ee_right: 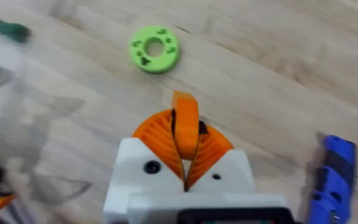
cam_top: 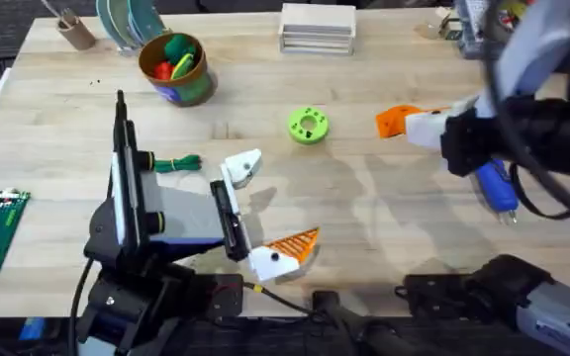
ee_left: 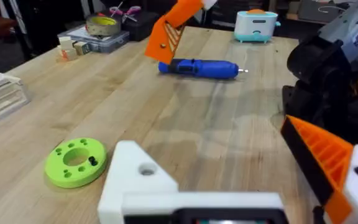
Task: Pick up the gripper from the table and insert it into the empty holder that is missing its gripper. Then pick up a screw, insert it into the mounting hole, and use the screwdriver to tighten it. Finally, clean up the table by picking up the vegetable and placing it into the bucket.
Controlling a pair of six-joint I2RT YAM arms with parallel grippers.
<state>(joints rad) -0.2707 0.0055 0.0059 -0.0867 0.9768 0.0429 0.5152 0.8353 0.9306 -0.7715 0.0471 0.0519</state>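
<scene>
Right gripper (ee_right: 185,146) clamped on orange gripper (ee_right: 184,124), aloft right of green disc (cam_top: 308,126); bare holder (cam_top: 242,166) waiting left of disc on left gripper (cam_top: 260,213), spread wide.

1. Black jointed links and black cables are seen on both arms.
2. White finger blocks with dark screw holes are fitted to the right gripper (ee_right: 185,163), with orange ribbed pads.
3. One orange ribbed pad is carried by the left gripper (cam_top: 265,213).
</scene>
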